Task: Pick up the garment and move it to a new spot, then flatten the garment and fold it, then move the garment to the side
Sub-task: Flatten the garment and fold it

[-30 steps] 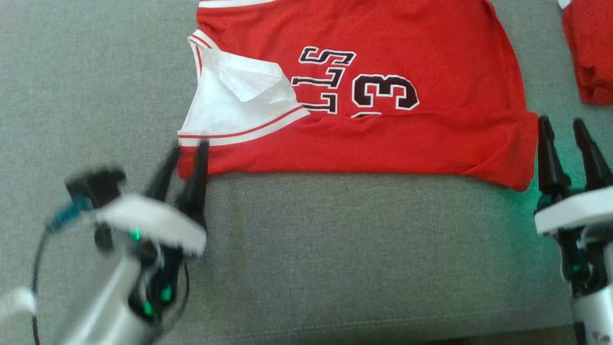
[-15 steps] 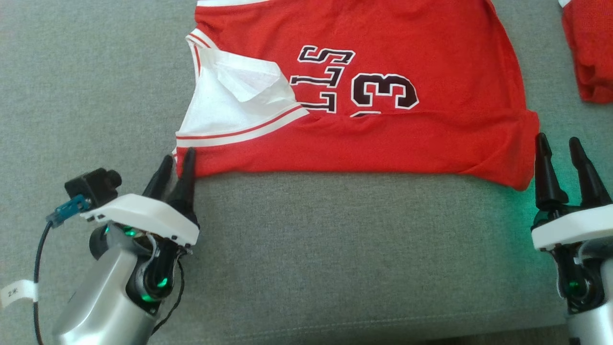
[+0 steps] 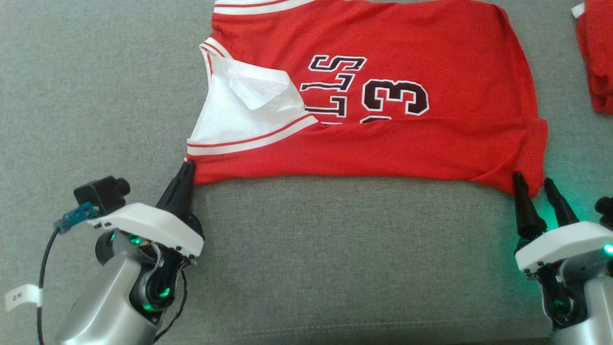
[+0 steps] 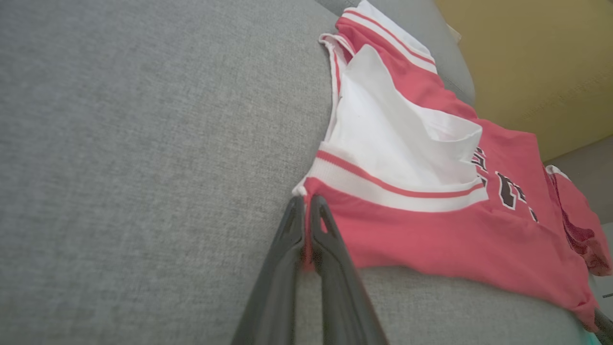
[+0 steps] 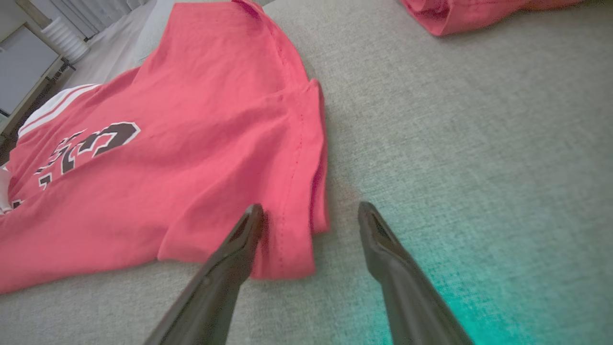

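The garment (image 3: 383, 143) is a red jersey with white trim and a black number, lying folded on the grey cushion (image 3: 335, 249). My left gripper (image 3: 187, 165) is shut on the garment's near left corner, just below the white striped band; in the left wrist view the left gripper (image 4: 306, 201) pinches the red hem of the garment (image 4: 431, 239). My right gripper (image 3: 532, 178) stands open at the near right corner. In the right wrist view the garment (image 5: 191, 167) has its corner lying between the fingers of the right gripper (image 5: 311, 208), with the left finger over the fabric.
A second red cloth (image 3: 596, 62) lies at the far right of the cushion, also visible as the red cloth (image 5: 479, 14) in the right wrist view. The cushion's front seam (image 3: 335, 330) runs near the bottom. A yellow wall (image 4: 527, 57) rises behind.
My left gripper has gone from open to shut on the garment's near left corner. My right gripper has come down and left to the near right corner. The head view has shifted slightly.
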Controlling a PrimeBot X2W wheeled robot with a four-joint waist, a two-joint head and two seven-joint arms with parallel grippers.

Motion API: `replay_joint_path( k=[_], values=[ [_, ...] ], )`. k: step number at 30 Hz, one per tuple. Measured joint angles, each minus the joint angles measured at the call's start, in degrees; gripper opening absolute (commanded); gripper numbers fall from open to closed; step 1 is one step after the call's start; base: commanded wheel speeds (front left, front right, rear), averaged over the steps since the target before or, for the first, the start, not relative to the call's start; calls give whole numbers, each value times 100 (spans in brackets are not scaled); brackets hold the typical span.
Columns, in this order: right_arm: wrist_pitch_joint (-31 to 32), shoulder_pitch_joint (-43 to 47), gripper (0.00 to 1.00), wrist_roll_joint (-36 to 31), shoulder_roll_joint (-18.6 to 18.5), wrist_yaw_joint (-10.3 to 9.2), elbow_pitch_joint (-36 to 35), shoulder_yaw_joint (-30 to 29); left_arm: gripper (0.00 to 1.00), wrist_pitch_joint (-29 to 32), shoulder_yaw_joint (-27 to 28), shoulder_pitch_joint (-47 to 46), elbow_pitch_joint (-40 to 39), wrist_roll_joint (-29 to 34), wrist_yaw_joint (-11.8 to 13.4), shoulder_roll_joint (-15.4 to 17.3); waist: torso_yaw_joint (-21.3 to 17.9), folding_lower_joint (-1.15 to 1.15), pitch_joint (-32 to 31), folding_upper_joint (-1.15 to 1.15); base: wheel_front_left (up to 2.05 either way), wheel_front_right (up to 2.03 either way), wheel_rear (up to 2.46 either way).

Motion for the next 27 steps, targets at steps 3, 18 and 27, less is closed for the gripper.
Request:
replay_joint_path(
  k=[3, 18, 27],
  values=[
    [121, -20, 29, 0, 9, 0, 1, -4, 0, 0, 0, -1, -55, 26, -26, 34, 37, 0, 8, 0, 0, 0, 0],
    [726, 591, 0, 223, -712, 0, -606, 66, 0, 162, -204, 753, -904, 26, 114, 285, 271, 0, -179, 0, 0, 0, 0],
    [1165, 1378, 0, 374, -1084, 0, -1123, -246, 0, 386, -401, 1634, -1800, 63, 490, 509, 499, 0, -290, 0, 0, 0, 0]
  ],
)
